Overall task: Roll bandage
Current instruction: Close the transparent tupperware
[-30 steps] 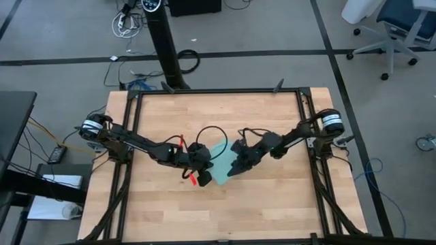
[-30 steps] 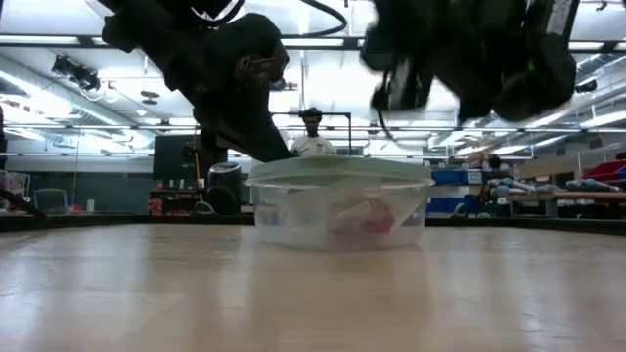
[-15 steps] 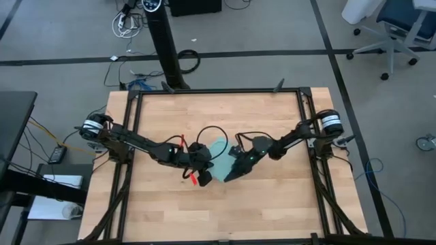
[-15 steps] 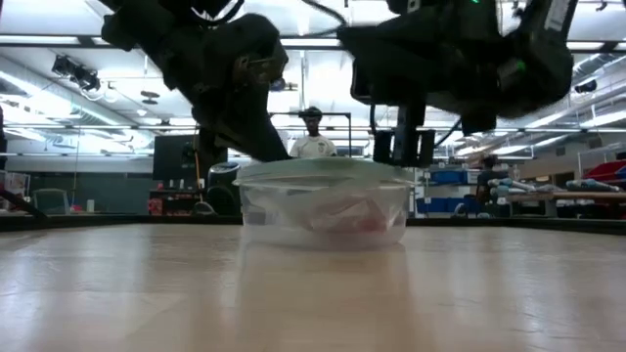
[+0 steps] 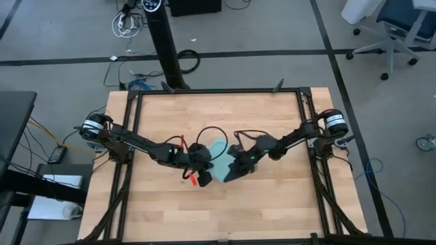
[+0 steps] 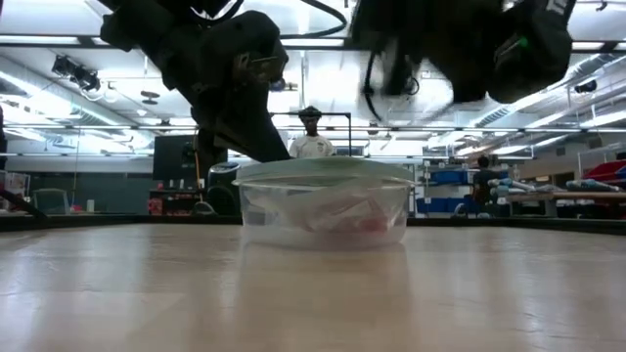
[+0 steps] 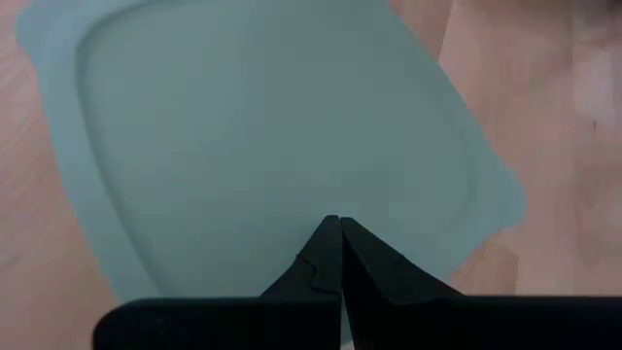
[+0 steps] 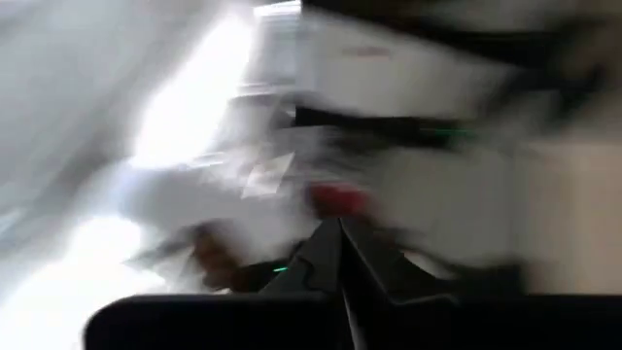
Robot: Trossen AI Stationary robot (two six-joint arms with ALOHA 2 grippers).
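Two-arm station at a late stage of the bandage task, read left to right. The left gripper [image 5: 202, 165] rests at the near-left edge of the light-blue container lid [image 7: 272, 136], its fingers [image 7: 335, 255] pressed together with nothing between them; just beside it a short red strip [image 5: 193, 180] hangs from the arm's own black cable, a tag and not bandage. At centre stands the clear container [image 6: 323, 210], lid on, with the bandage [image 6: 364, 225] visible through its wall as a reddish mass on the bottom. The right gripper [image 5: 231, 169] hangs at the container's right side, fingers likewise clenched and empty. Judged step: closing up, or steadying the box, after stowing. The next move would call for lifting both grippers clear without dragging the lid. In the room beyond, a person [image 6: 311, 137] stands behind the table, well apart; nothing visibly obstructs either arm.
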